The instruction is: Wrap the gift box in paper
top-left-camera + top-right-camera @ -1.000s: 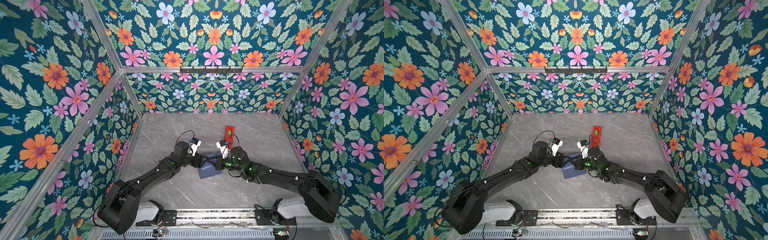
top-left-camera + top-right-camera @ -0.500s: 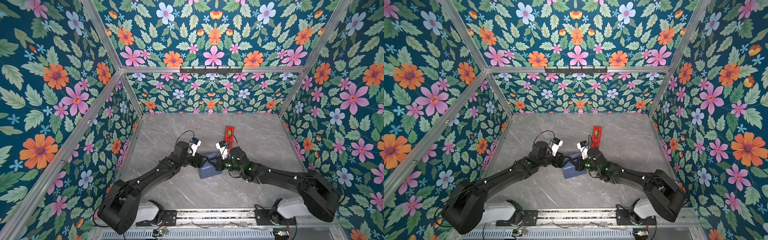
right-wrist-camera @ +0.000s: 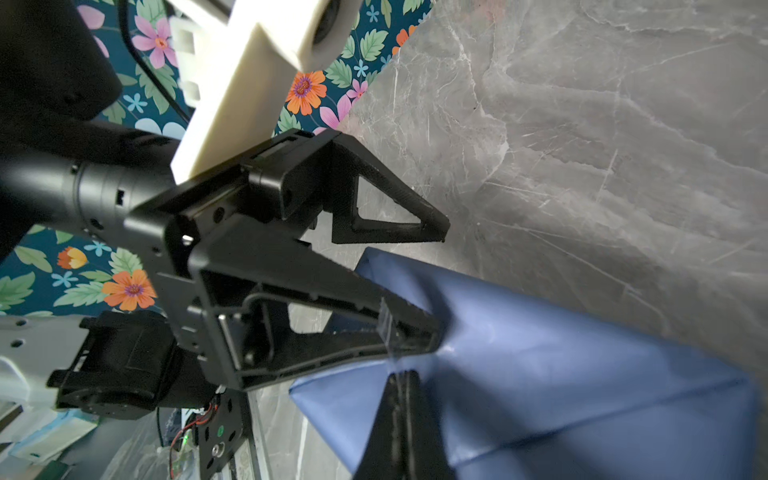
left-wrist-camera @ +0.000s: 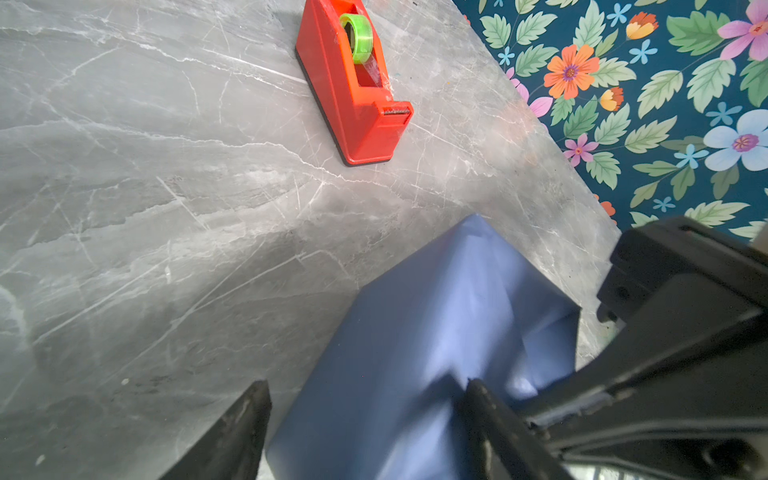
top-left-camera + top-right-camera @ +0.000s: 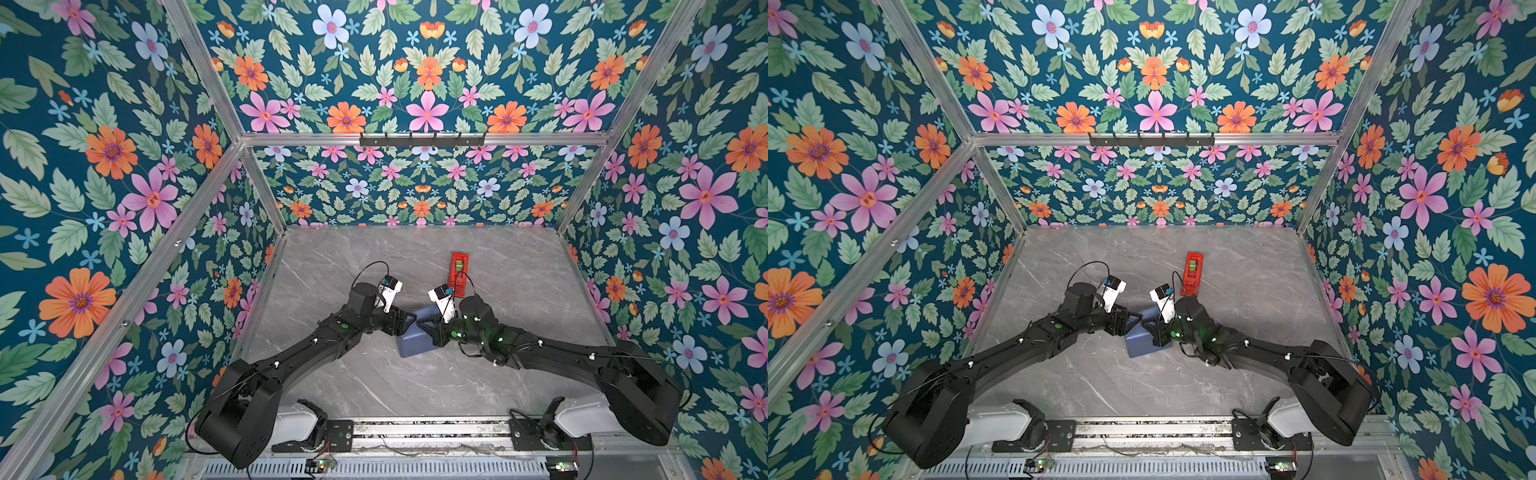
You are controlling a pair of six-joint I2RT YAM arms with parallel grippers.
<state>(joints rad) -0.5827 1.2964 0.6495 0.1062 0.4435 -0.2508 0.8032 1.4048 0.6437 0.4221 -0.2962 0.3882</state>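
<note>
Two arms start from the near rail [image 5: 432, 428]; we follow the left arm [image 5: 307, 349] and the right arm [image 5: 557, 357] inward until they meet nose to nose near the middle of the grey marbled table [image 5: 374, 386].

Between them lies a parcel of slate-blue paper [image 5: 411, 345], folded into creased flaps and resting on the table. We cannot see the gift box; whatever the paper covers is hidden.

We see the left gripper [image 4: 365, 388] released, its jaws spread wide. One finger [image 3: 399, 320] lies along the top of the paper, while the other hangs over bare table beside the parcel. The right gripper [image 3: 405, 384] is clenched, jaws together, its tip touching the paper at a fold just beside that left finger. We cannot tell whether anything is pinched in it.

Farther back, apart from the parcel, stands a red tape dispenser [image 5: 459, 268] with a green roll [image 4: 357, 37]. Beyond it rises the floral back wall [image 5: 415, 187].
</note>
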